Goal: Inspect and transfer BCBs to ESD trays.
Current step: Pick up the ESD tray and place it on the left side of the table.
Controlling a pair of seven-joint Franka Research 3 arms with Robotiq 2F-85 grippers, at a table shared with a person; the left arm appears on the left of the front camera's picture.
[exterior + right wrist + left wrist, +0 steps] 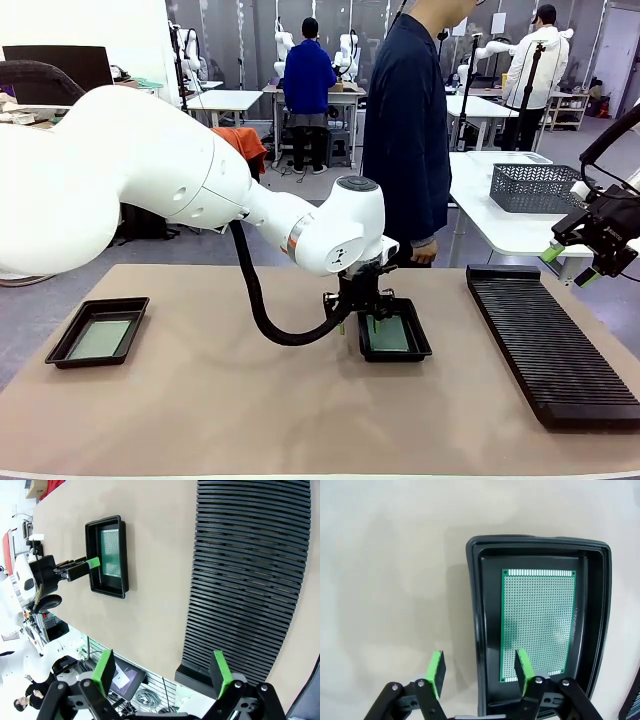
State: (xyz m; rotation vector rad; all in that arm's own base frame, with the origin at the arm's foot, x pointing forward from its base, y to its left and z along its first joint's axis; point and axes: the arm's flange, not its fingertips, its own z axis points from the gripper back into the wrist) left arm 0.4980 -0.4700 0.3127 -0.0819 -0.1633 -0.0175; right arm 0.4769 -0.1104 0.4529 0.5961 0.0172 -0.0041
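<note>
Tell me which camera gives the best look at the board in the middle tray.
The left wrist view: the board lies flat in the tray, its hole grid sharp, one left claw fingertip covering a bottom corner. The front view shows it small, partly behind the claw. The right wrist view shows it far off, sideways.

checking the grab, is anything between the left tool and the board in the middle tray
Only the tray's left rim: the left tool straddles it, one finger outside, one over the board. Nothing else lies in the tray.

Left tool (479, 670) pointing down, jaws apart; right tool (162, 670) raised, wide open.
</note>
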